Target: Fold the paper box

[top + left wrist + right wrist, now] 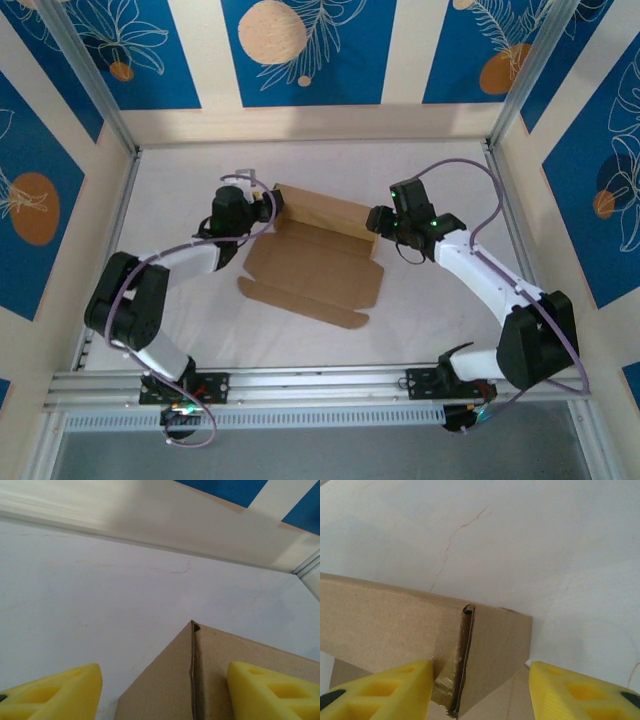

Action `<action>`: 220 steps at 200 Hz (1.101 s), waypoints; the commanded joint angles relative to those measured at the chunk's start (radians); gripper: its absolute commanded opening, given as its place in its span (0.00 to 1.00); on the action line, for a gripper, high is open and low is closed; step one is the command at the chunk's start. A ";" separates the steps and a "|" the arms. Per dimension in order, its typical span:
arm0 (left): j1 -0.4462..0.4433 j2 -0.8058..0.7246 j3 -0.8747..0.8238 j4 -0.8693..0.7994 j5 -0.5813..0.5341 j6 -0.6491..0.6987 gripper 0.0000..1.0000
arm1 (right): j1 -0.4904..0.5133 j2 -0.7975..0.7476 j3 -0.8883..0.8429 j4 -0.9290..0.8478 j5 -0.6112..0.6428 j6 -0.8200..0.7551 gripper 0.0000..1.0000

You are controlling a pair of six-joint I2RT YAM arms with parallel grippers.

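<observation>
The paper box (315, 270) lies in the middle of the table (190, 180) with its far wall stood up. I have a hand at each end of that wall, I judge to steady the corners for tucking the side flaps. My left gripper (262, 207) and right gripper (378, 222) each straddle a corner, the left clamping nothing, the right closed on the cardboard. The overhead view places both hands. My wrist cameras add the layered seam at each corner, and on the right a tab just beside one finger (390, 690).

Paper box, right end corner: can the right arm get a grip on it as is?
Yes: the right gripper straddles that corner of the paper box, jaws closed on it, with nothing but cardboard between them.
</observation>
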 commanded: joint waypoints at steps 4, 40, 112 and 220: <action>0.005 -0.008 -0.089 -0.013 -0.049 -0.053 0.65 | 0.028 -0.015 -0.083 -0.057 0.045 0.023 0.54; 0.006 0.018 -0.127 0.021 -0.018 -0.104 0.63 | 0.030 0.000 -0.099 -0.053 0.060 0.024 0.54; 0.013 -0.082 0.042 -0.169 0.000 0.032 0.78 | -0.001 -0.057 0.100 -0.173 0.062 -0.189 0.77; 0.014 -0.484 0.082 -0.477 -0.123 0.034 0.83 | 0.290 0.320 0.470 -0.164 0.131 -1.020 1.00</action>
